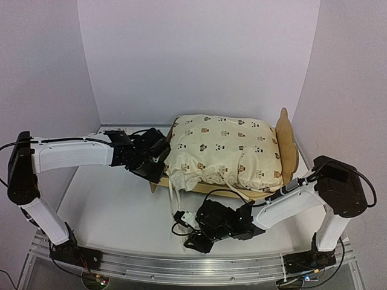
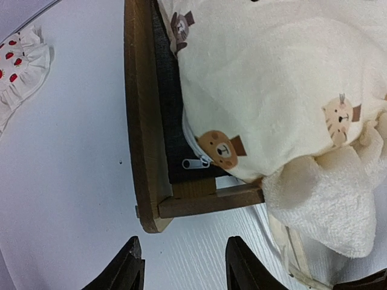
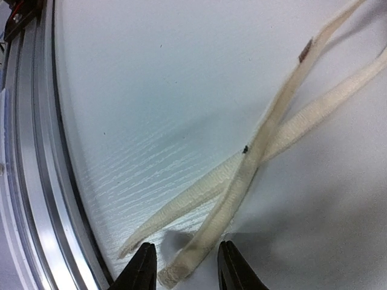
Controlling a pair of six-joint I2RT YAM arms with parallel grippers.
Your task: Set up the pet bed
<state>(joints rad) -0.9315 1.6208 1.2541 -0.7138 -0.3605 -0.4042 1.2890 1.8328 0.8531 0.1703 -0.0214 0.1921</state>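
The pet bed (image 1: 288,144) of light plywood stands at the back middle, its headboard to the right. A cream animal-print cover (image 1: 224,148) fills it and spills over the near left corner. In the left wrist view the bed's foot corner (image 2: 145,181) and grey felt base (image 2: 164,90) show beside the cover (image 2: 272,78), with a zipper pull (image 2: 193,163) at its edge. My left gripper (image 1: 155,167) (image 2: 184,266) is open just short of that corner, empty. My right gripper (image 1: 195,240) (image 3: 184,266) is open low over the table, with the end of one cream tie (image 3: 242,175) lying between its fingers.
A small white pillow with red strawberries (image 2: 18,66) lies on the table to the left of the bed's foot. The cover's ties (image 1: 175,202) trail toward the near edge. An aluminium rail (image 3: 30,151) runs along the table's front, close to the right gripper.
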